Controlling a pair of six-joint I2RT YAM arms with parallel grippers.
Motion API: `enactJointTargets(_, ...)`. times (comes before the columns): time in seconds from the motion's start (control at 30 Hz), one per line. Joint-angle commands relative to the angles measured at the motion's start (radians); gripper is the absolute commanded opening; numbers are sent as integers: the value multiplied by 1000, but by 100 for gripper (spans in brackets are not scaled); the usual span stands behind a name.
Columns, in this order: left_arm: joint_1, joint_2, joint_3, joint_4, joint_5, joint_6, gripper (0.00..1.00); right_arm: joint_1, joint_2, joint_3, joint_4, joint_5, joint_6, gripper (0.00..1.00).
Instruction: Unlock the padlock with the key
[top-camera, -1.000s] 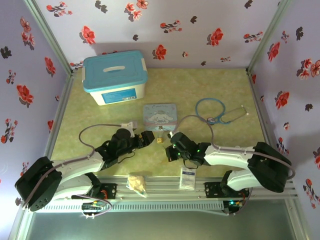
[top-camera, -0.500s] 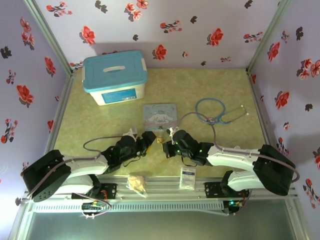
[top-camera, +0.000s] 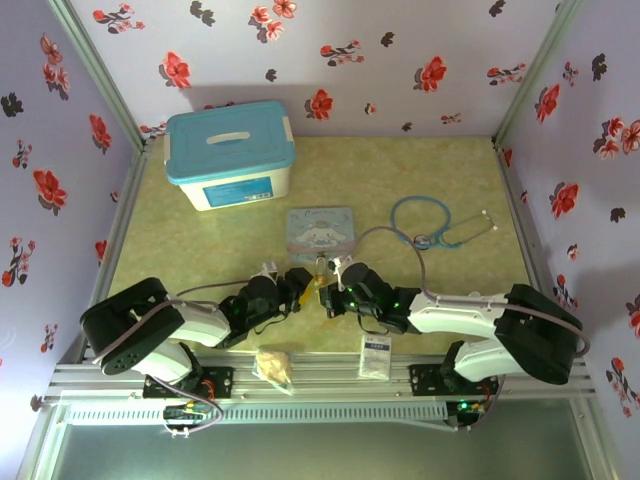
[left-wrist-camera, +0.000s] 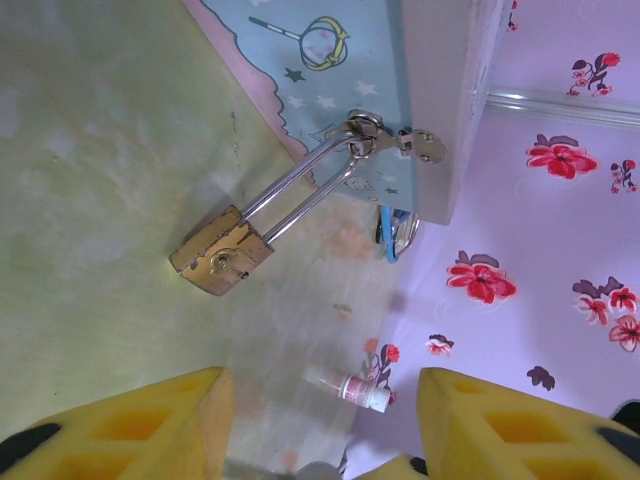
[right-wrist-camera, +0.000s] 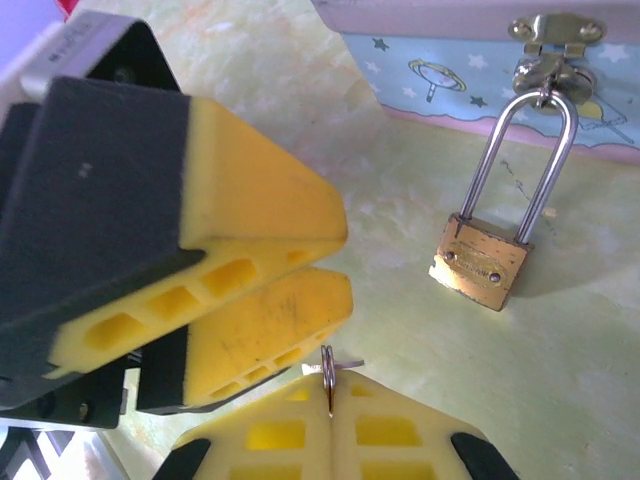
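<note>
**Holding the key close to the locked padlock**

We are pinching the key (right-wrist-camera: 328, 378) between the closed pads of our right claw (right-wrist-camera: 330, 395), with its small ring poking out past the fingertips. The padlock (right-wrist-camera: 480, 265) is lying on the table (top-camera: 420, 170) just near of the pale blue tin (right-wrist-camera: 450, 70). Its shackle is hooked through the tin's hasp and shut into the brass body. We are keeping the key near the padlock but apart from it. Our left claw (left-wrist-camera: 320, 400) is standing partly open with nothing between its yellow pads, facing the padlock. Both claws are sitting close together at the near middle of the table.
</note>
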Motion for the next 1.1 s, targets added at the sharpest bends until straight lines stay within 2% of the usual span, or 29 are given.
enactJointTargets(0.0, -8, -29, 9, 6, -32, 14, 44, 7, 20, 11, 6, 19, -22, 0)
enactJointTargets(0.1, -8, -24, 9, 11, -29, 10, 43, 8, 31, 4, 34, 14, -19, 0)
enactJointTargets(0.43, -12, -47, -2, 19, -29, -29, 72, 16, 10, -17, 149, 39, -1, 0)
enactJointTargets(0.5, -12, -58, -2, 9, -32, -47, 75, 21, 17, -14, 177, 53, -4, 0)
enactJointTargets(0.83, -23, -57, -46, 98, -101, -142, 80, 67, 132, 13, 376, 119, 19, 0)
enactJointTargets(1.07, -26, -85, -74, 136, -166, -145, 75, 79, 209, 3, 473, 101, 37, 0)
